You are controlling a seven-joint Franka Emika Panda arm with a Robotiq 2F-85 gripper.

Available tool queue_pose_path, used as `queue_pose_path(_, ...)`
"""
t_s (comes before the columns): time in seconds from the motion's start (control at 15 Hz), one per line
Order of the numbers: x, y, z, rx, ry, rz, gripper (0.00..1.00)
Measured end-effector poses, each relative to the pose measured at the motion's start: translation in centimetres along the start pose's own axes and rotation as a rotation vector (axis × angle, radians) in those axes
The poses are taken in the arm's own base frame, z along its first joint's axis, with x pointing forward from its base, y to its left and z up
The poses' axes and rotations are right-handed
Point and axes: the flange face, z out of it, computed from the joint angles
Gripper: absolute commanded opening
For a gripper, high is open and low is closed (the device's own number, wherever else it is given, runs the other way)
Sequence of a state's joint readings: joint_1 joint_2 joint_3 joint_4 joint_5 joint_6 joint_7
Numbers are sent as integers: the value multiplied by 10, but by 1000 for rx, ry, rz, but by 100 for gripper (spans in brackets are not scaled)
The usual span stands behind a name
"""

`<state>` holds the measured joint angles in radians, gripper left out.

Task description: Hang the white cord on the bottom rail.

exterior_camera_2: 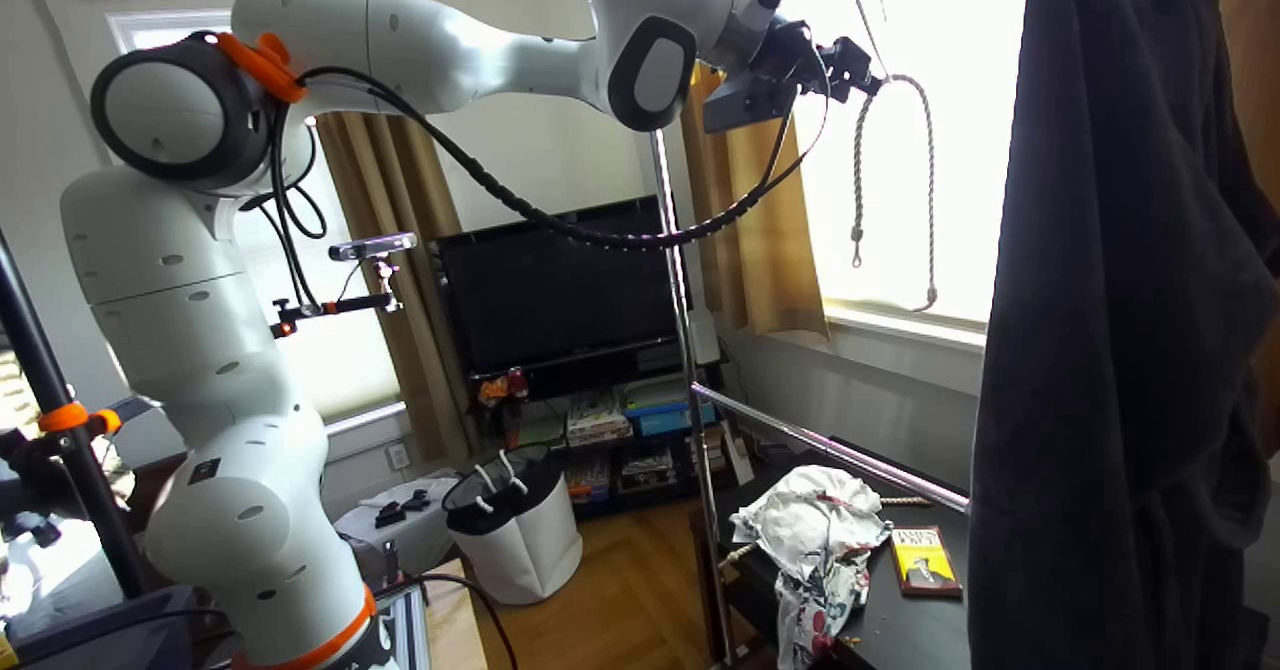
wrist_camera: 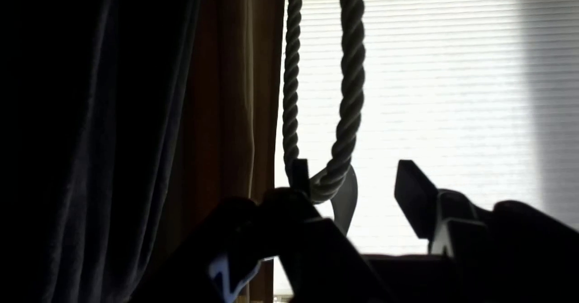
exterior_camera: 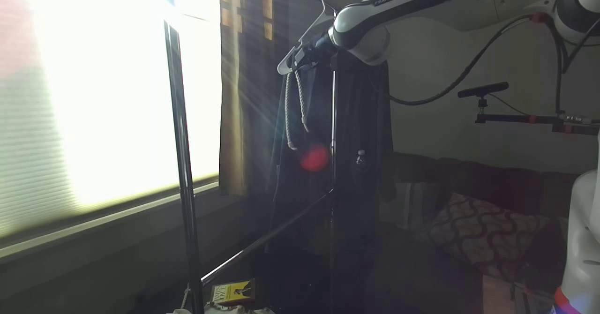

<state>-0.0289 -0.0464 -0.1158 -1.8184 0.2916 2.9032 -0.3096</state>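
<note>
Bottom rail: ran low, crossing the far edge of the dark counter in an ext. view; no cord on it yet.
Claw: stood spread, cord's bend showing in its gap, prob. for a grab; contact, I couldn't tell.
White cord: apparently doubled over the hanger end, tails dangling, high above counter's far edge.
Dark garment: hid counter's R edge; I judged it a snag risk.
</note>
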Motion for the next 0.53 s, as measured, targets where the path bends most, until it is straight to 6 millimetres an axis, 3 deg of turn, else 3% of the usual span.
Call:
queue_pose_path(0.13, 2, 0, 0, 0, 3, -1, 5)
queue_pose_path(0.27, 2, 0, 1, 0, 4, -1, 0)
queue_pose_path(0.33, 3, 0, 1, 0, 4, -1, 33)
queue_pose_path(0.47, 2, 0, 2, 0, 3, -2, 29)
queue_pose_path(0.53, 2, 0, 2, 0, 3, -2, 34)
